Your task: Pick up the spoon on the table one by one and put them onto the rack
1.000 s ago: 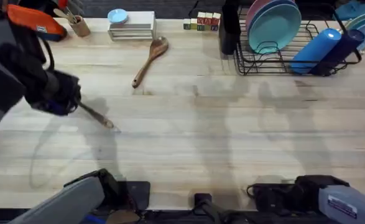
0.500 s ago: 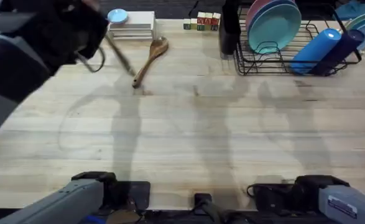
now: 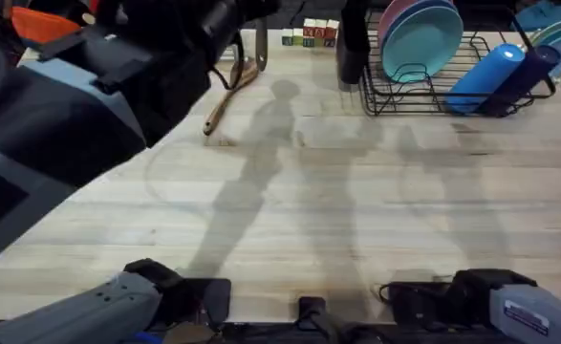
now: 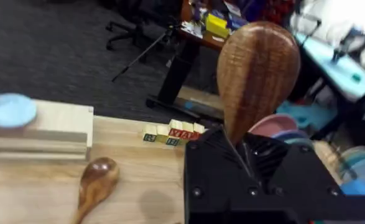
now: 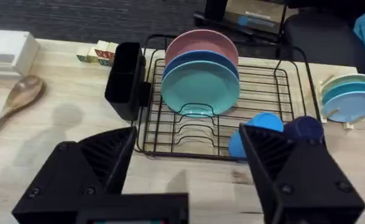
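My left gripper [image 4: 244,146] is shut on a dark wooden spoon [image 4: 257,74], whose bowl stands up between the jaws. In the overhead view the left arm looms large and dark over the far left, and the held spoon's slim handle [image 3: 260,43] sticks out beside it. A second, longer wooden spoon [image 3: 225,96] lies on the table [image 3: 356,210], its bowl partly under the arm; it is also in the left wrist view [image 4: 95,186]. The black wire rack [image 3: 433,91] with its utensil cup [image 3: 351,43] stands at the far right. My right gripper [image 5: 182,186] is open and holds nothing.
The rack holds pink, blue and teal plates [image 5: 199,84] and a blue bottle [image 3: 485,76]. Small lettered blocks [image 3: 309,33] sit beside the utensil cup. A white box with a pale blue disc [image 4: 11,111] stands at the back left. More plates [image 5: 350,93] stand right of the rack.
The left arm has lifted the slim spoon off the table and swung up and to the right, toward the far edge, growing large under the camera. The right arm has not moved.
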Controlling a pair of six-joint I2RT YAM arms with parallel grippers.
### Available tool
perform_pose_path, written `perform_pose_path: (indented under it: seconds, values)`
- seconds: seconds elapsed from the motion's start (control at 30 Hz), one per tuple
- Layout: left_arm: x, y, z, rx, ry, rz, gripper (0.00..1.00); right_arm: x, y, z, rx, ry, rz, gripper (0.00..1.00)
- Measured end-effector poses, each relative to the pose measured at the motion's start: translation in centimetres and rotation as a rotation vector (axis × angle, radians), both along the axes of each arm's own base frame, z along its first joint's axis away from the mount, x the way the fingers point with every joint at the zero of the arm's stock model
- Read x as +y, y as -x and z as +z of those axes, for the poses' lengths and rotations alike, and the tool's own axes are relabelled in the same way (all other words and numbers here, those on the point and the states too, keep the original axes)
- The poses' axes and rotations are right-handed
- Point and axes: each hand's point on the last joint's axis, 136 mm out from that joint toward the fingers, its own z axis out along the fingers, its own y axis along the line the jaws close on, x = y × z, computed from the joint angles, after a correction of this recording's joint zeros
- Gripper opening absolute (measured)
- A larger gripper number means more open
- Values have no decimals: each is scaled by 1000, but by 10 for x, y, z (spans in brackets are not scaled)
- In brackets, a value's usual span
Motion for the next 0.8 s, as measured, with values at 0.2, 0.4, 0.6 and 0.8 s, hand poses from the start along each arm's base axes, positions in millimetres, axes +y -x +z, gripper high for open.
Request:
perform_pose_path:
  seconds: [0.2, 0.4, 0.6, 0.8]
  values:
    - [-27, 4, 13, -104, -122, -71, 39, 0, 0, 0, 0, 0, 0, 996]
    - [-50, -9, 15, -187, -142, -118, 39, 0, 0, 0, 0, 0, 0, 996]
    - [-78, -32, -11, -156, -199, -170, 38, 0, 0, 0, 0, 0, 0, 996]
    - [-125, -55, -9, -186, -254, -247, 39, 0, 0, 0, 0, 0, 0, 996]
